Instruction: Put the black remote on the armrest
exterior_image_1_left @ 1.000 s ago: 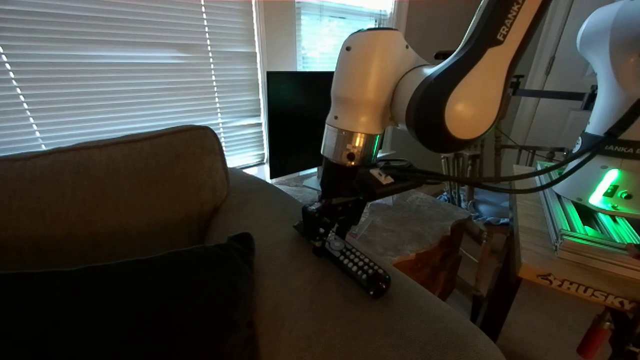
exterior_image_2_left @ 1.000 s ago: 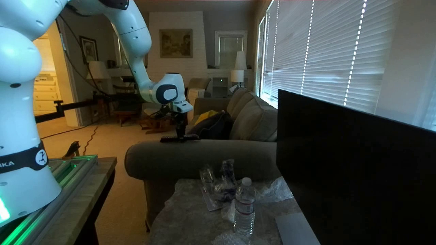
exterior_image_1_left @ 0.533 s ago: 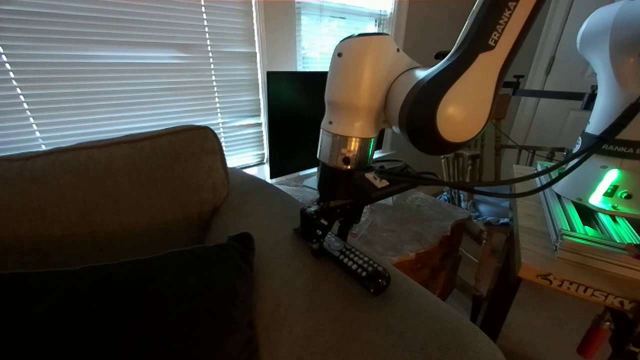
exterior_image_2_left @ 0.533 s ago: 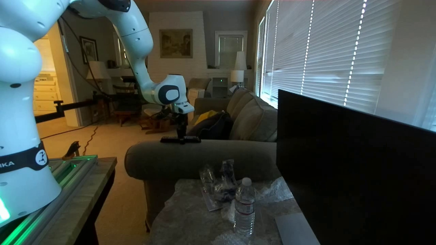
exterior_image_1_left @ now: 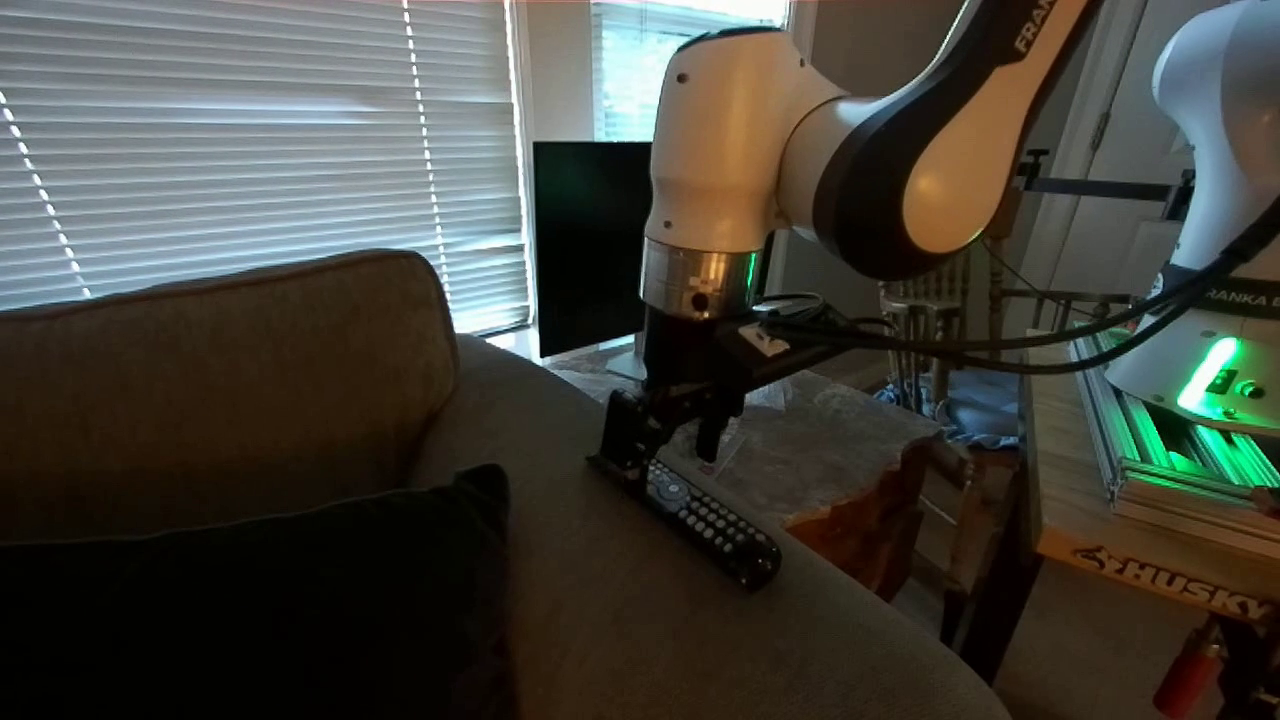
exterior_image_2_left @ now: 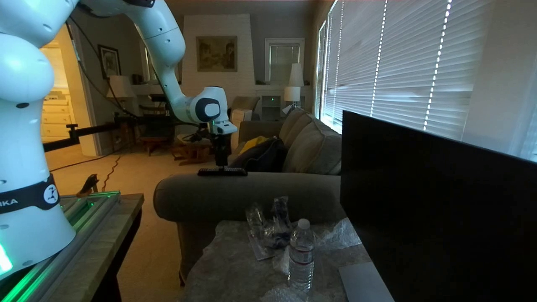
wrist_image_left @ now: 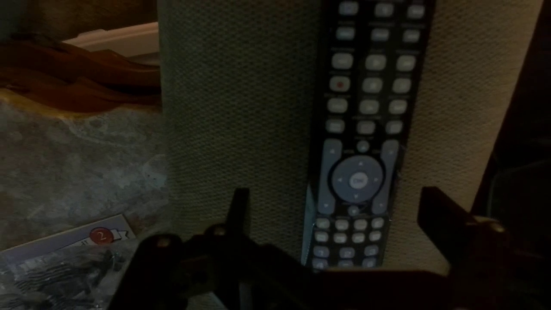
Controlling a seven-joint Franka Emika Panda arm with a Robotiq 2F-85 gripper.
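Blinds cover the left of an exterior view. In front of them rises a beige back cushion, and before that leans a dark cushion, only its upper corner clearly outlined against the armrest. That armrest, broad and rounded, curves from beside the back cushion down to the lower right. Beyond it a black screen stands upright, partly covered by my arm.

Next comes my tool, pointing down at the armrest, its fingers spread well apart. In both exterior views the black remote lies flat on the armrest, my tool above part of its length; its buttons face up, and one end reaches out from under my tool towards the lower right. My wrist view, from left to right, gives one finger, a strip of the armrest, the remote, another strip of the armrest, then the opposite finger, so my fingers stand wider than the remote and do not grip it (its lower end there is hidden by my own tool). Whether a fingertip touches the armrest I cannot tell.

Further right, past the armrest, is the mottled grey bench; an exterior view has a clear bottle upright on it, near crumpled clear plastic. At the far right a wooden bench lettered HUSKY carries my base, where a light glows green.
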